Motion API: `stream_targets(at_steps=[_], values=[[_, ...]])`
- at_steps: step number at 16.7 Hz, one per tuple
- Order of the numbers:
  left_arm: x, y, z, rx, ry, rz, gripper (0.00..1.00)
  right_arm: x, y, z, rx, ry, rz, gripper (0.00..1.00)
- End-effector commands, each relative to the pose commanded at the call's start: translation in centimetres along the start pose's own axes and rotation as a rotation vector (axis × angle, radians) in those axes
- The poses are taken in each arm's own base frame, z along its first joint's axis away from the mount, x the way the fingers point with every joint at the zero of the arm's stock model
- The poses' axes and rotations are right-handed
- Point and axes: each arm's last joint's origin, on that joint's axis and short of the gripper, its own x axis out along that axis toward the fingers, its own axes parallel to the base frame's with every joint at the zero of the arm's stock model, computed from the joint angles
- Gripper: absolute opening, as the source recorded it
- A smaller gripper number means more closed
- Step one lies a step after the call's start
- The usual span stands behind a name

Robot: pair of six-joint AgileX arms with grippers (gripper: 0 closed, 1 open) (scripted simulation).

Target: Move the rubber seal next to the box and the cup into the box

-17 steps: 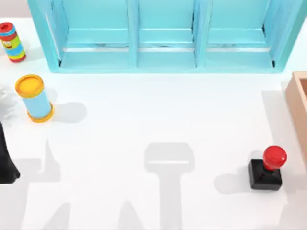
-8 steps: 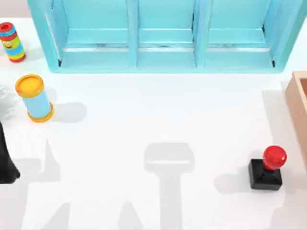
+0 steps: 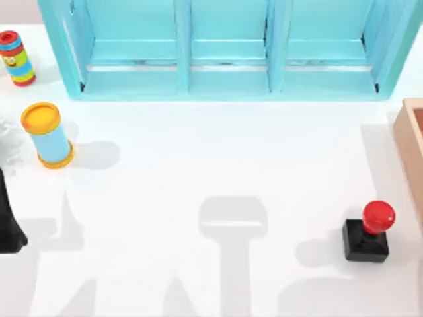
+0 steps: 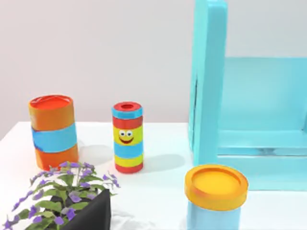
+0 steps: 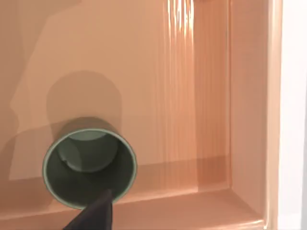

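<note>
Right beside the rim of the small dark olive-green cylindrical cup [image 5: 89, 165], a dark part of our right gripper [image 5: 92, 215] shows in the right wrist view. We cannot tell whether it grips the cup or has let it go. The cup stands upright on the floor of the light tan wooden box [image 5: 211, 96], close to one inner wall. Its mouth faces up and it is empty. We see nothing else on the part of the box floor that shows.

We judge the cup to be light, stiff and thin-walled, with a smooth skin that could slip. The best hold would be a pinch over the rim, one side inside and one outside. A hard squeeze seems needless.

At the lower right of the top view stands the rubber seal [image 3: 367, 232], a black square block base under a round glossy red knob. It is near the box wall [image 3: 411, 132] at the right edge, with a strip of white table [image 3: 218, 165] between them. We judge it to be bottom-heavy and steady. The flat sides of the block would give a surer hold than the rounded, shiny knob.

Our left arm [image 3: 8, 228] is parked at the left edge of the top view.
</note>
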Motion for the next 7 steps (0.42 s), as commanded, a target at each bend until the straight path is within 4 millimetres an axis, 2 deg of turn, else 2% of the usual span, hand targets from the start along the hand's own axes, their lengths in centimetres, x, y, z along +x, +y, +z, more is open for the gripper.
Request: stream_targets(at_steps=[5,7], values=[[0.0,0.0,0.0,0.000,0.000,0.000,1.00,2.7,0.3,-0.1,-0.026,0.168,0.142,1.00],[0.0,0.0,0.0,0.000,0.000,0.000,1.00,3.0,0.3,-0.2,-0.027,0.184,0.154,1.00]])
